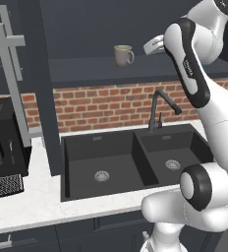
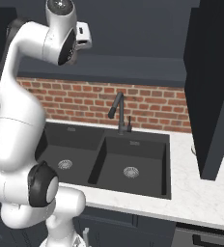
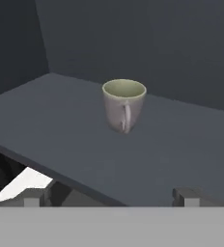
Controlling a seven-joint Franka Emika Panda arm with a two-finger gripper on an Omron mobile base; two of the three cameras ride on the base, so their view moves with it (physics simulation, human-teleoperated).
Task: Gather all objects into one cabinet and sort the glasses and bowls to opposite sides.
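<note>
The white arm (image 1: 194, 74) rises high and bends forward at shelf height, jaws spread wide apart, holding nothing.

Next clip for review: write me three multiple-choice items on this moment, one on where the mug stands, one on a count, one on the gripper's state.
1. Where does the mug stand?
A. in the sink
B. on the cabinet shelf
C. on the white counter

2. How many basins does the sink have?
A. one
B. two
C. three

3. What is the gripper doing?
A. clamped on the mug
C. holding the faucet
B. open, short of the mug, holding nothing

Key: 1 B, the left base view shows the mug upright on the dark shelf above the brick wall. 2 B, two drains show, with a divider between them. 3 B, the hand view shows the fingertips spread apart with the mug beyond them.
</note>
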